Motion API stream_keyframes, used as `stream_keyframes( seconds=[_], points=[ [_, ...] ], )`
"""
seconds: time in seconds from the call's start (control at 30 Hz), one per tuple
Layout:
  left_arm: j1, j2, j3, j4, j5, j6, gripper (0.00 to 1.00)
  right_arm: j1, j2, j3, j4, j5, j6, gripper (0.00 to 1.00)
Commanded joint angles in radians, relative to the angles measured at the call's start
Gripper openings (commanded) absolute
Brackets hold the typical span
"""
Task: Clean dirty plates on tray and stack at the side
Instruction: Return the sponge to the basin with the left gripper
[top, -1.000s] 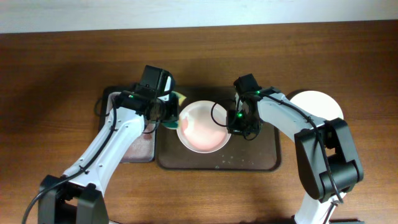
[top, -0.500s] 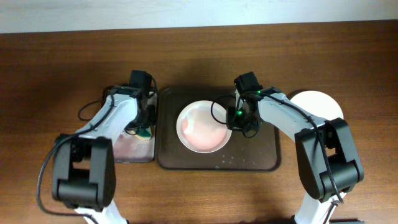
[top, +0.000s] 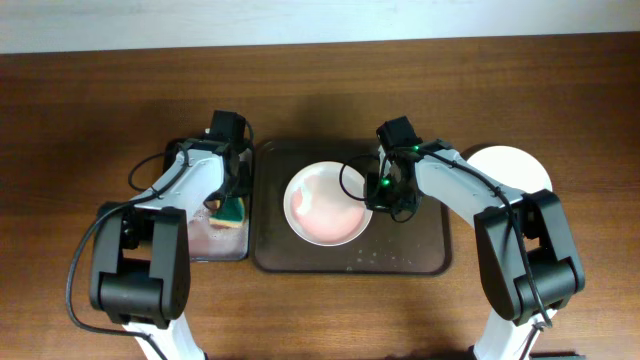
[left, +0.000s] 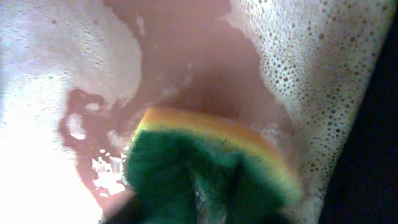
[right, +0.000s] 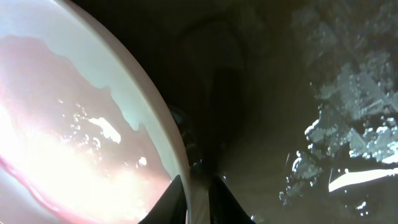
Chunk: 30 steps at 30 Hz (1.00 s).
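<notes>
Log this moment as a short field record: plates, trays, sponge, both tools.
plate on tray: pinkish-white plate lying in the dark brown tray, wet pink film inside
plate at side: white plate on the table right of the tray, partly hidden by the right arm
small tray: black tray left of the brown one, holding pinkish foamy water
sponge: green-and-yellow sponge, down at the foamy water
left tool: left tool part open, closing on the sponge
right tool: right tool part open at the pinkish-white plate's right rim
</notes>
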<state>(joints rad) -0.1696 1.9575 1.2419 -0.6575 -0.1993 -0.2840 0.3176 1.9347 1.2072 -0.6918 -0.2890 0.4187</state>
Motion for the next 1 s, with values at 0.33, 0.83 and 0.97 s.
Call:
stream_keyframes(
  seconds=[0.33, 0.83, 0.97],
  points=[
    [0.033, -0.007, 0.142, -0.254, 0.038, 0.010, 0.79, -0.005, 0.005, -0.002, -0.011, 0.012, 0.000, 0.15],
    [0.035, -0.036, 0.079, -0.297, -0.063, 0.010, 0.00, -0.005, 0.005, -0.002, -0.019, 0.012, 0.000, 0.11],
    [0.035, -0.119, 0.110, -0.325, 0.002, 0.010, 0.80, -0.005, 0.005, -0.002, -0.018, 0.012, 0.000, 0.11]
  ],
)
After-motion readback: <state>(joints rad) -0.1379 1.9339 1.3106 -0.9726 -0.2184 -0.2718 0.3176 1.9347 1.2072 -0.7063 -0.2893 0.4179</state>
